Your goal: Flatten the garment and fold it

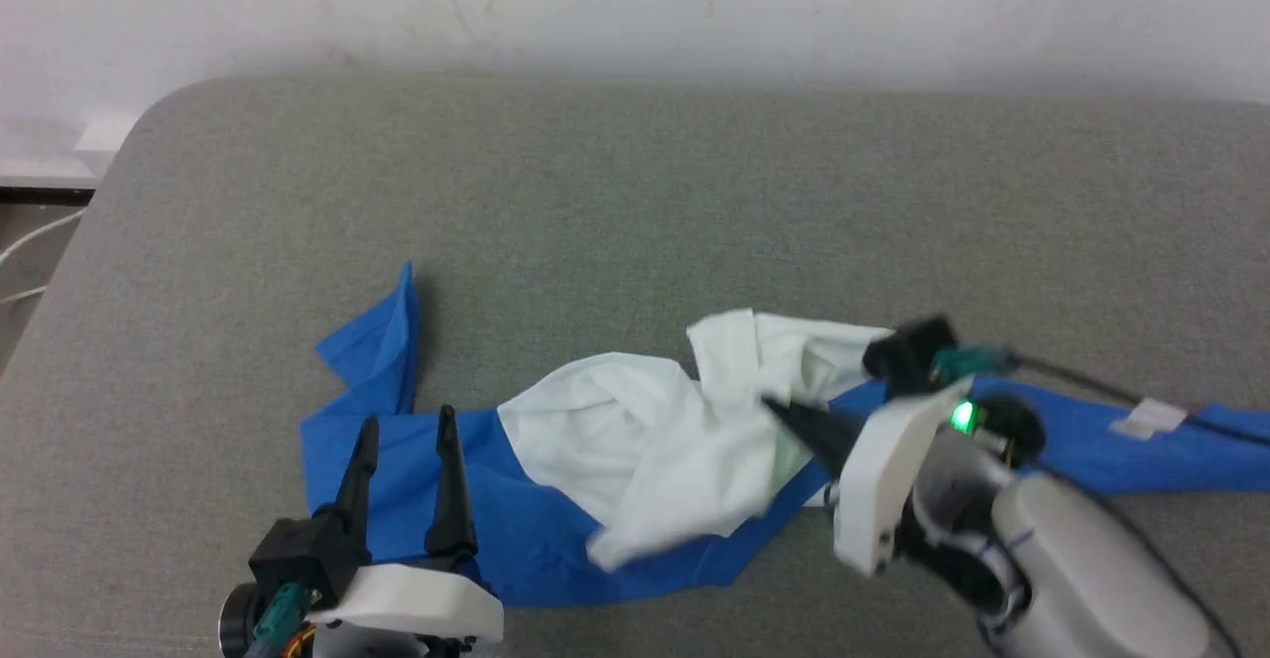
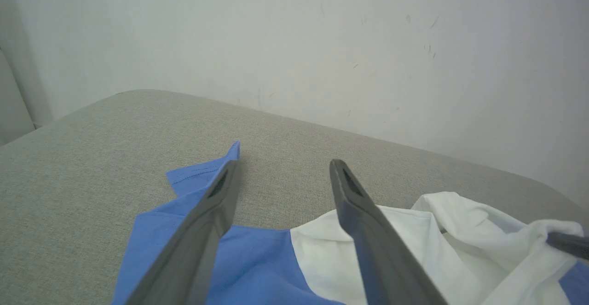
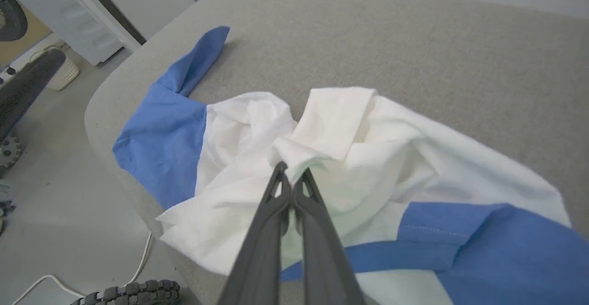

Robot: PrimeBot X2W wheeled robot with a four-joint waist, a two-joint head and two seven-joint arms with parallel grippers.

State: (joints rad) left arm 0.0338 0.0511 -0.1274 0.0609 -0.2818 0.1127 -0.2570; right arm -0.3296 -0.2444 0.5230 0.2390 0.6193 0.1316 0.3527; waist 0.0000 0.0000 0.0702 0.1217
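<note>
At left, the left gripper (image 1: 407,422) hovered with its fingers spread over the blue sleeve end of the shirt (image 1: 645,430), which lay crumpled on the grey pad (image 1: 635,192), long axis running left to right. The right gripper (image 1: 784,412), nearer the bunched white middle, pinched a fold there

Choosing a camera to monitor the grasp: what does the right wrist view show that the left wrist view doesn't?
Right wrist: the right gripper shut on a white fold of the garment, the floor, a white cable. Left wrist: the left gripper open over a blue sleeve. Both: the crumpled garment on the grey cushion.
</note>
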